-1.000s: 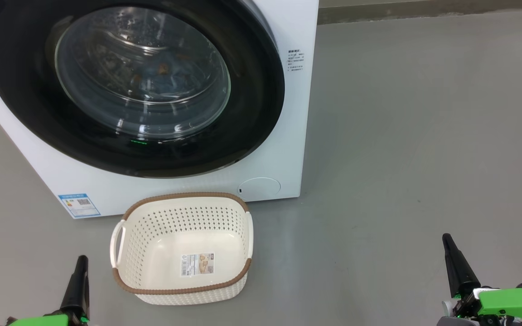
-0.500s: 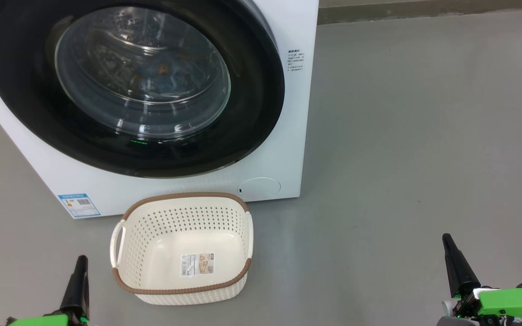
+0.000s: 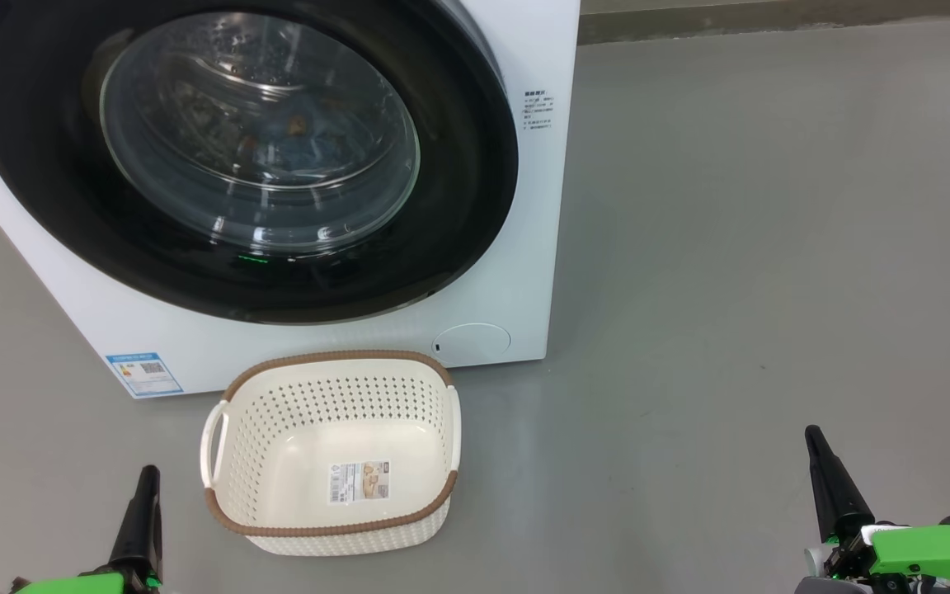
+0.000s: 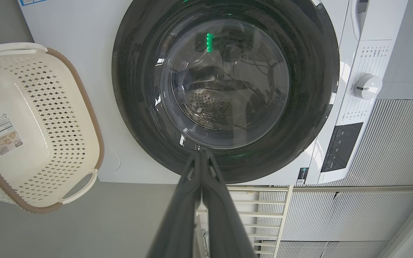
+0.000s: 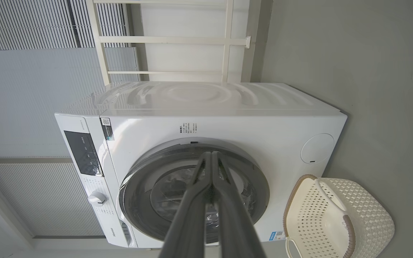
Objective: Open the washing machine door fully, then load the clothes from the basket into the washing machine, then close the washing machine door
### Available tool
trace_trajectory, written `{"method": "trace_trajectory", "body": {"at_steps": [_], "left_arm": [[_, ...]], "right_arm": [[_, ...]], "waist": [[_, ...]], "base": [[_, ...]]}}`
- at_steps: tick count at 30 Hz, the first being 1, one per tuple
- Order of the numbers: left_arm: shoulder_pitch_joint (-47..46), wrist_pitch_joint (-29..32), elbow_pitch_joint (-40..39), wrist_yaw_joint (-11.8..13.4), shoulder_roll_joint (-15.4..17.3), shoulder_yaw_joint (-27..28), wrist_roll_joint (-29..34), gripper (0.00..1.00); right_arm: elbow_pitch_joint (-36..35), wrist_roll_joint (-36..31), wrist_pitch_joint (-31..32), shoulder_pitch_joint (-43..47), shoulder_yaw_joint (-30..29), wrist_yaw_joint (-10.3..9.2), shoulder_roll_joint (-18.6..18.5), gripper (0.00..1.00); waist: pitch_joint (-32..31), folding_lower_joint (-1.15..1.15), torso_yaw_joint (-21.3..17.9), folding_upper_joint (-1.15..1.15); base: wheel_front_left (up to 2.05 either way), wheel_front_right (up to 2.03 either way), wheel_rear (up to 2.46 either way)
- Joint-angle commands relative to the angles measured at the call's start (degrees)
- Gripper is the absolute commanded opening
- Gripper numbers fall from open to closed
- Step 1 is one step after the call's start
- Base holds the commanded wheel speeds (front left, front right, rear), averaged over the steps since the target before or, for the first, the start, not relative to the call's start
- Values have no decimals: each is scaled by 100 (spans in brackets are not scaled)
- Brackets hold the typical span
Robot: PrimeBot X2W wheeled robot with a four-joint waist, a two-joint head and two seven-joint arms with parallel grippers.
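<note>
Between left gripper [image 3: 148, 472] and right gripper [image 3: 811, 432], both pinched shut, empty: one basket [image 3: 335, 357]; beyond, one washing machine [image 3: 529, 247], door [image 3: 463, 165] closed.

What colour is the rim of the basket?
Brown. The rim shows best in the head view.

Robot's left gripper [image 3: 148, 476], slim black fingers [image 3: 138, 528] tapering to a point, bright green left casing [image 3: 71, 585] at its base, right gripper [image 3: 813, 436] alike, angular green right casing [image 3: 928, 551] with grey and white fittings [image 3: 813, 563], seen close, fingers matte dark grey, long
</note>
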Motion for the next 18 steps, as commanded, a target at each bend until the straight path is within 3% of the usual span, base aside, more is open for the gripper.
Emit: {"method": "trace_trajectory", "body": {"at_steps": [1,18], "left_arm": [[-232,38,-108,-65,82,198,46,0],[-233,40,-108,-65,80,201,49,0]], "right_arm": [[-143,21,43,-234,131,-6,-67,0],[-143,21,43,-234,131,-6,-67,0]], "waist": [[0,0,0,0],[0,0,0,0]], "base": [[0,0,0],[0,0,0]]}}
